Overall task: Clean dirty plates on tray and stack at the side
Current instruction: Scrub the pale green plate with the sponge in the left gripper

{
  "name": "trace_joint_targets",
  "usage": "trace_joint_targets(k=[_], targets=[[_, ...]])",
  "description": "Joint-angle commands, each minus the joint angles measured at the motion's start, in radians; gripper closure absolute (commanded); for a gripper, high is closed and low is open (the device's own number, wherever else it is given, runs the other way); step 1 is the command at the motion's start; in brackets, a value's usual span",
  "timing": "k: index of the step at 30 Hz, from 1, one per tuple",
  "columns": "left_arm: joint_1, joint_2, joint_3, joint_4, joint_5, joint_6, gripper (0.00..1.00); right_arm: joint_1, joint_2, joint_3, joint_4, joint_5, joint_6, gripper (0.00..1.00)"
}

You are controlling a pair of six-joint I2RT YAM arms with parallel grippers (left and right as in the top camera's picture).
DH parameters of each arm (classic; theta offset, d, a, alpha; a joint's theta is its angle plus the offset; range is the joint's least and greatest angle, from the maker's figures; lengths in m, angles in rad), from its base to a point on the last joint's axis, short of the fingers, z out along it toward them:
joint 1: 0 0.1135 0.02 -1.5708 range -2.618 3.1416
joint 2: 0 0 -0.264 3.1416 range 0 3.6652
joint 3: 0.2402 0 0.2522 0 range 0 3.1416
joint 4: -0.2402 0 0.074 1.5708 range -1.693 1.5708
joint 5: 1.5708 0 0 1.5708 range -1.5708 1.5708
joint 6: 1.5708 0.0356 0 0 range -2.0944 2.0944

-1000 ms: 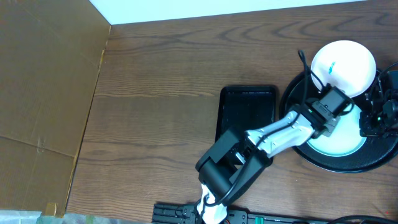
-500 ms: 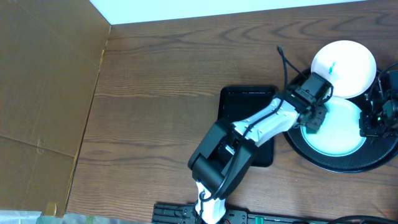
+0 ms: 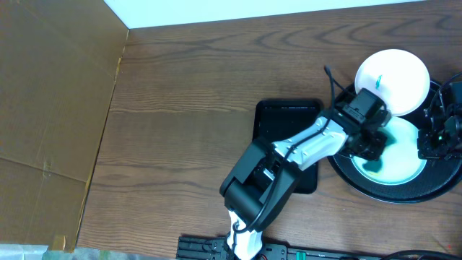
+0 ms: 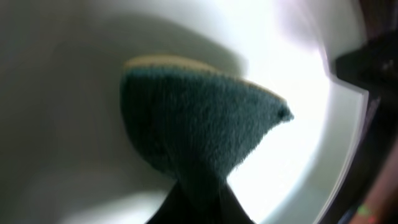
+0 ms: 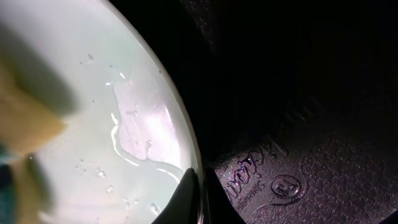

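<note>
Left gripper [image 3: 368,148] clamps a sponge [image 4: 199,124], scrubbing the plate [image 5: 93,124] under its jaws on the tray [image 3: 393,193]. Right gripper [image 5: 198,183] pinches that plate's rim. Second plate [image 3: 393,71] beyond them (smear intact) waits; nothing seems stacked yet.

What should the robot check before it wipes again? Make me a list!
1. Sponge gripped by the left end effector: ok, pinched tight.
2. Sponge over the lower plate: ok.
3. Right end effector steadying that plate: ok, pinched on its rim.
4. Lower plate inside the round tray: ok.
5. Lower plate wiped clean: cannot tell; it is wet and the arm hides part of it.
6. Upper plate clean: not ok, a teal smear shows on it.
</note>
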Motion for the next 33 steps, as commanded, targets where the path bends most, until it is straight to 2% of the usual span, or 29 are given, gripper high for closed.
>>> trace_joint_targets(k=[1, 7, 11, 15, 20, 23, 28, 33], targets=[[-0.038, 0.043, -0.017, 0.091, 0.031, -0.066, 0.92, 0.017, 0.015, 0.002, -0.014, -0.008, -0.018, 0.99], [-0.084, 0.044, -0.017, 0.25, 0.03, -0.164, 0.92, 0.017, 0.015, 0.002, -0.014, -0.008, -0.018, 0.99], [-0.096, 0.044, -0.017, 0.269, 0.016, -0.167, 0.92, 0.017, 0.015, 0.002, -0.014, -0.008, -0.018, 0.99], [-0.078, 0.044, -0.017, 0.201, -0.115, -0.167, 0.92, 0.017, 0.015, 0.002, -0.015, -0.008, -0.018, 0.99], [-0.043, 0.044, -0.017, 0.037, -0.435, -0.159, 0.92, 0.017, 0.015, 0.002, -0.016, -0.008, -0.018, 0.99], [-0.016, 0.044, -0.016, -0.054, -0.556, -0.151, 0.93, 0.017, 0.015, 0.002, -0.016, -0.008, -0.018, 0.99], [0.023, 0.043, -0.015, -0.148, -0.596, -0.066, 0.93, 0.017, 0.015, 0.002, -0.016, -0.008, -0.018, 0.99], [0.029, 0.04, 0.002, -0.181, -0.571, -0.049, 0.93, 0.017, 0.015, 0.002, -0.016, -0.008, -0.018, 0.99]])
